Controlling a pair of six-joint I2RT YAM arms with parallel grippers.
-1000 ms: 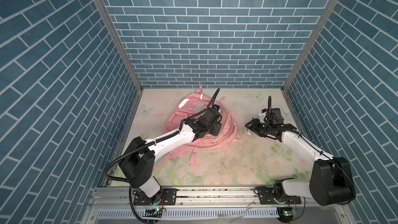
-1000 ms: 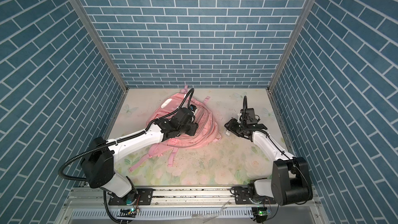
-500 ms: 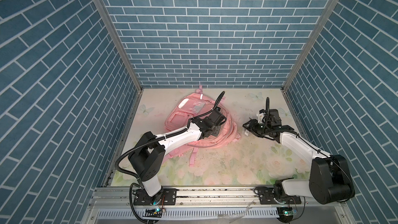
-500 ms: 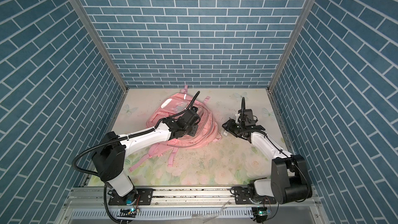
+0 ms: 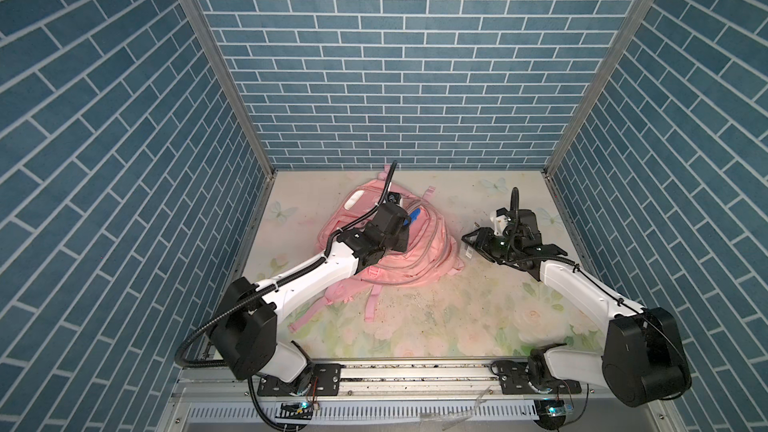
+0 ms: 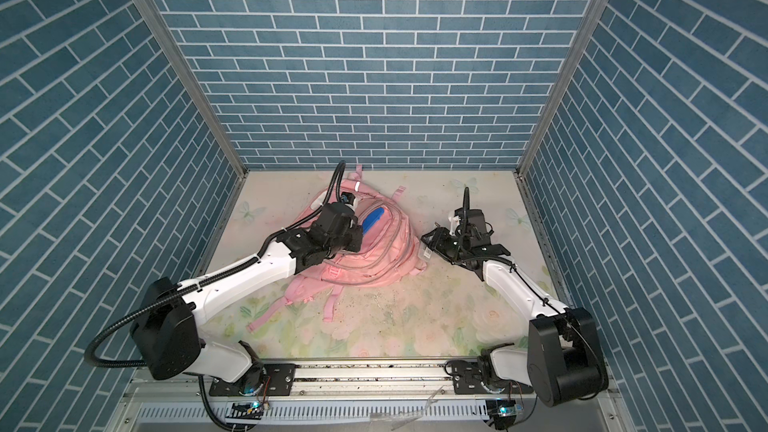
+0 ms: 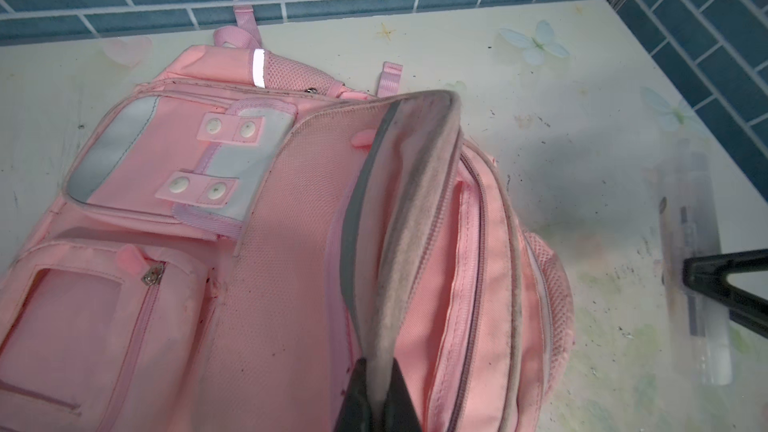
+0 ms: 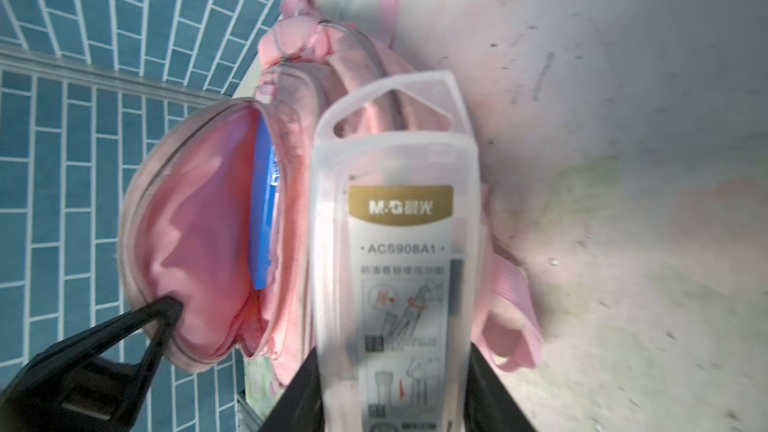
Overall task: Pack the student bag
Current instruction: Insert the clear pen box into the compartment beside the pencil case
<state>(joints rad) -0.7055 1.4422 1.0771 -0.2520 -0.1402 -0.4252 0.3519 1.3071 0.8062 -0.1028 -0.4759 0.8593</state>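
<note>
While the left gripper (image 7: 376, 367) pinches the grey-trimmed zip edge (image 7: 399, 184) of the student bag (image 5: 419, 251), its jaws closed tight on the fabric, that edge stands lifted off the rest of the bag and the compartment beneath gapes open. The bag lies on the floral table (image 5: 457, 317), left of centre and toward the far end. Its top is close to the far brick wall (image 5: 395, 76), and its pink straps (image 5: 370, 305) trail toward the near side. In both top views the left arm reaches over the bag from the near left. A blue item (image 6: 372, 220) shows inside the opened compartment, just right of that arm's wrist. The right wrist view shows it standing flat against one side of the pink lining.

The right gripper (image 8: 395, 367) stands partly open, its two fingers (image 8: 299, 392) pressed against the long sides of a clear plastic case (image 8: 399, 243), which it grips. The case carries a gold label reading M&G and the code ACS908A1 above printed diagrams. In a top view the case (image 6: 426, 252) sits just beside the bag's right edge, between the bag and the right wrist. I cannot tell whether its tip touches the table or the bag. Dark specks dot the table near the straps.
</note>
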